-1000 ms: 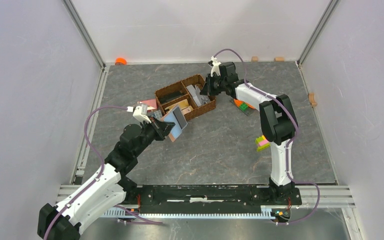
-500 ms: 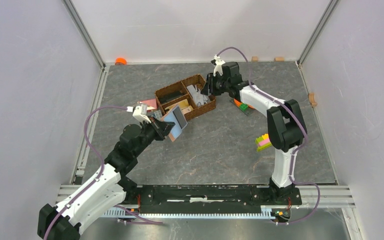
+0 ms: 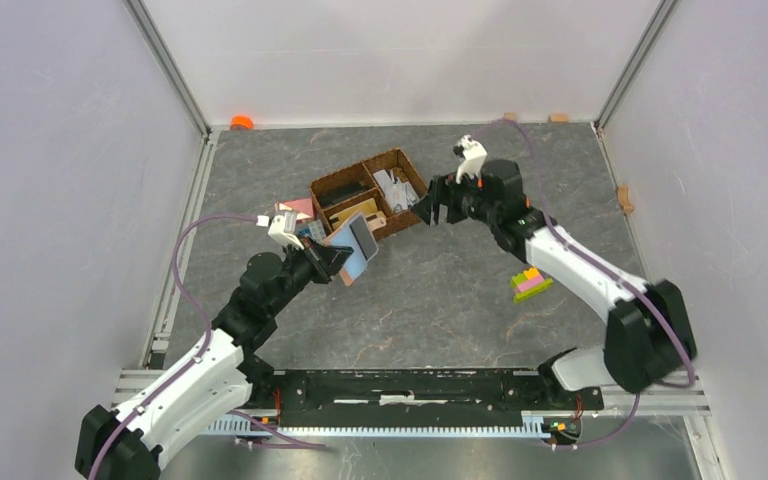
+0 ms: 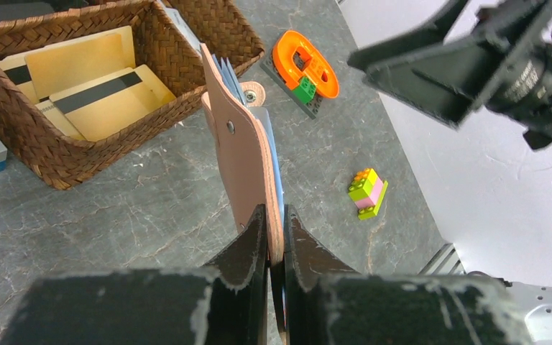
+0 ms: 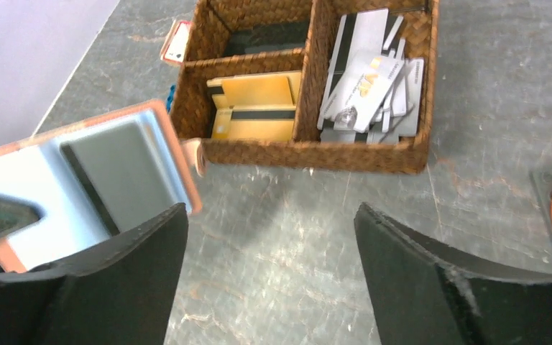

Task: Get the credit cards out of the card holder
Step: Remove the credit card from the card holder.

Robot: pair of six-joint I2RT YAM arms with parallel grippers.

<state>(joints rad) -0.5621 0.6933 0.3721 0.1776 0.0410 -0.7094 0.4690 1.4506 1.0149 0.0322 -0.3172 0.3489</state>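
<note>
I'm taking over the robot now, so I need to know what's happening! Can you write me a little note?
Left gripper: shut on the card holder, held on edge above the table, near the basket.
Right gripper: open, empty, by the basket's near right corner, facing the holder.
Done: silver cards and yellow cards lie in separate basket compartments.
Left: a grey card and blue cards sit in the holder; they need pulling out.

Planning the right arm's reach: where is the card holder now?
Left of centre in the top view, the card holder is clamped in the left gripper, just on the near side of the wicker basket.
</note>
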